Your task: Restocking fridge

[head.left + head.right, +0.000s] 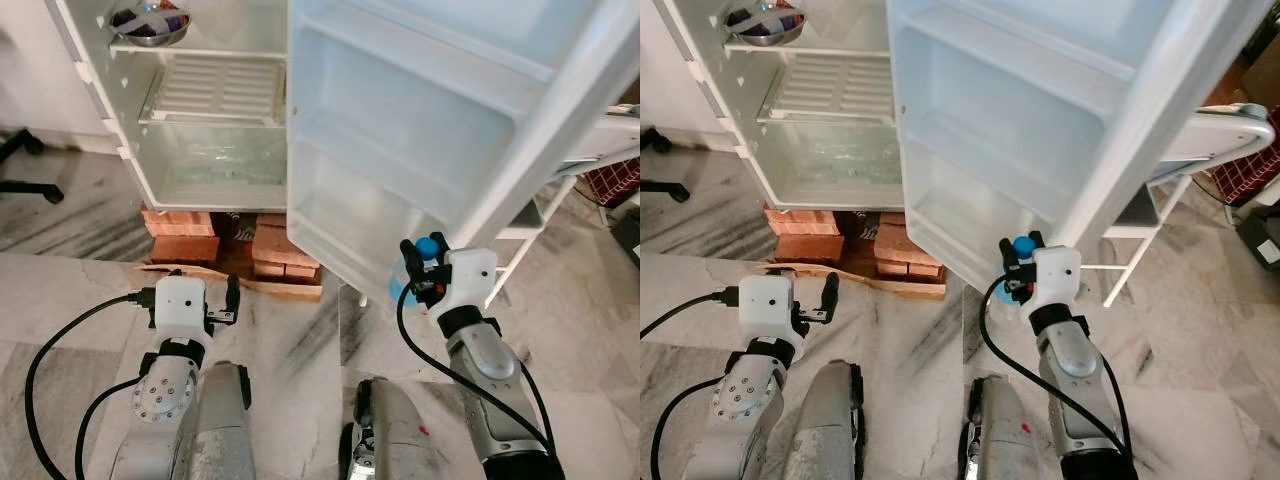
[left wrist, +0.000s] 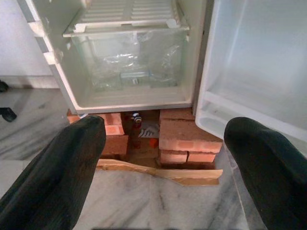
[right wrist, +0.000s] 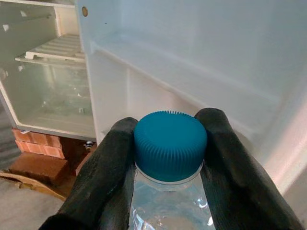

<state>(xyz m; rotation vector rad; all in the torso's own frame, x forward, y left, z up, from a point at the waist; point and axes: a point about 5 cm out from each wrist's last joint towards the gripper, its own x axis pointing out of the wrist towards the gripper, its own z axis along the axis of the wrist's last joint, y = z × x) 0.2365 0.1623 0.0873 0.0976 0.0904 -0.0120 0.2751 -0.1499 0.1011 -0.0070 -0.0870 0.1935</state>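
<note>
A clear water bottle (image 3: 169,201) with a blue cap (image 1: 428,247) is held upright in my right gripper (image 1: 421,256), which is shut on its neck just in front of the open fridge door's lower part. The door's empty lower shelf (image 1: 350,225) is right behind the cap. My left gripper (image 1: 226,298) hangs open and empty over the marble floor, pointing at the fridge body (image 2: 134,62), where the clear crisper drawer (image 1: 215,160) sits under a slatted shelf (image 1: 222,88).
The fridge stands on red bricks (image 1: 280,255) with a wooden board (image 1: 240,282) in front. A metal bowl (image 1: 148,22) rests on an upper shelf. A white rack (image 1: 530,225) stands behind the door at right; an office chair base (image 1: 25,165) is at far left.
</note>
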